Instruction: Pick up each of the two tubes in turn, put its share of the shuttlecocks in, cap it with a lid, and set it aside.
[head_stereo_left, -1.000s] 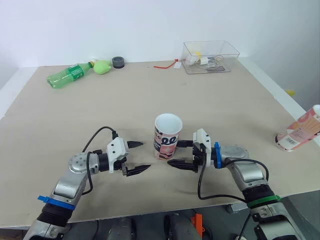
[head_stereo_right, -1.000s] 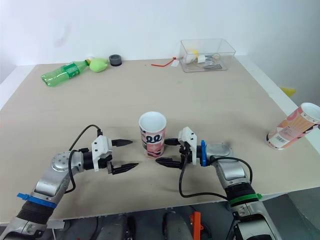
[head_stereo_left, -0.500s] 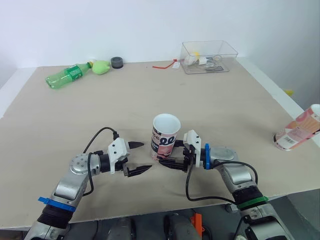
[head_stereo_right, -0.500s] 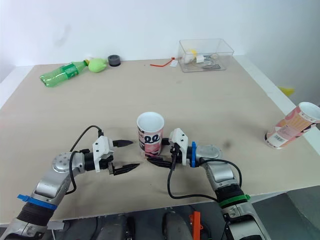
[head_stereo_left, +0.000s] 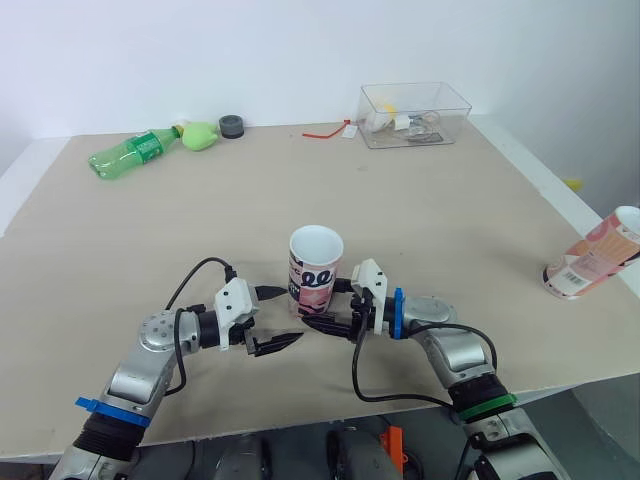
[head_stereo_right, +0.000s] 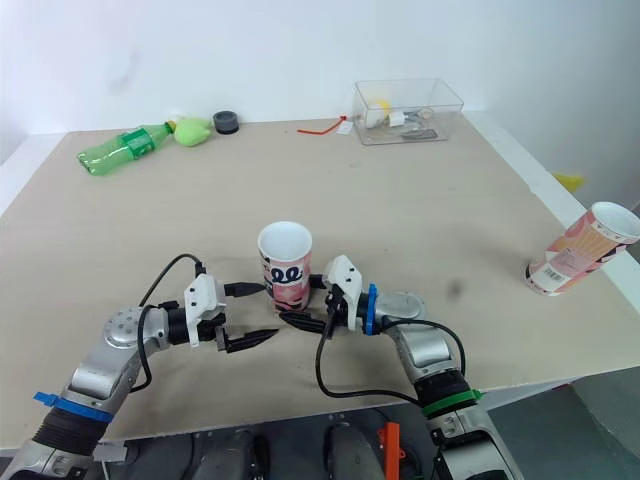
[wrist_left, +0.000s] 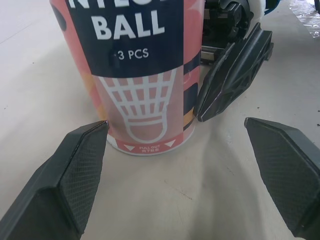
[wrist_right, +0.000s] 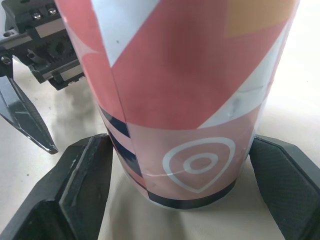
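Note:
A pink and navy shuttlecock tube (head_stereo_left: 315, 270) stands upright and uncapped at the table's middle. My right gripper (head_stereo_left: 320, 306) is shut on its base, one finger on each side of the tube (wrist_right: 190, 100) in the right wrist view. My left gripper (head_stereo_left: 290, 314) is open just left of the tube, its fingers spread wide with nothing between them; the near fingertip (wrist_left: 92, 137) is close to the tube's foot (wrist_left: 135, 75). A second tube (head_stereo_left: 592, 262) stands upright at the table's right edge.
At the back left lie a green bottle (head_stereo_left: 130, 150), a green object (head_stereo_left: 203, 132) and a black round lid (head_stereo_left: 235, 125). A clear box (head_stereo_left: 413, 112) with small items stands at the back right, a red string (head_stereo_left: 325, 130) beside it.
My right gripper moved left and closed around the middle tube's base. The tube has shifted a little left toward my left gripper, which has stayed put.

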